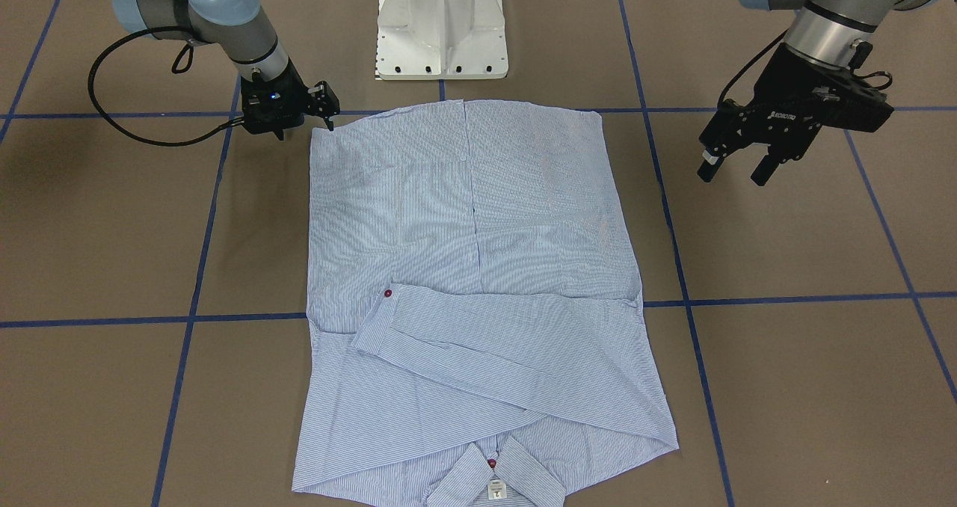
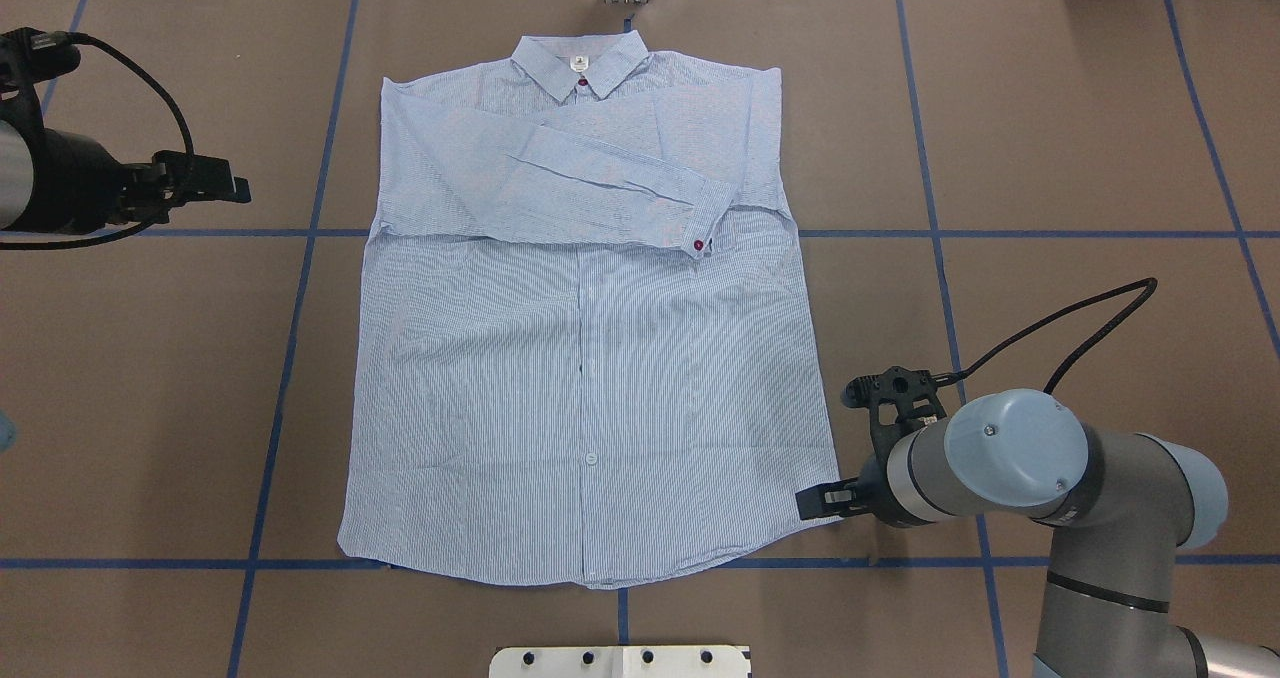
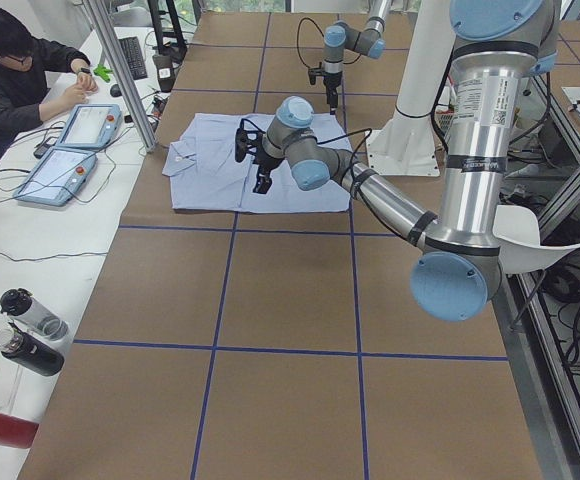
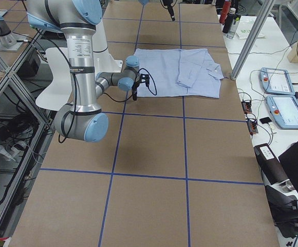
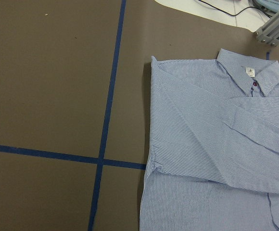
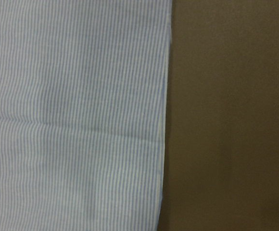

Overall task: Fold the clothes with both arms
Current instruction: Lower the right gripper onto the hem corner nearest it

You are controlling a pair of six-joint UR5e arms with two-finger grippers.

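The brown table (image 2: 1050,158) carries the shirt (image 2: 590,378), lying flat with both sleeves folded across its chest. Well apart from the shirt's left side, the left gripper (image 1: 734,172) hangs with its fingers spread and empty. The right gripper (image 2: 820,501) is low at the shirt's right hem corner; it is open.

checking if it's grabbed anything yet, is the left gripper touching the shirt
Apart. The overhead view shows a strip of bare brown table between the left gripper, fingers open, and the nearest edge of the shirt.
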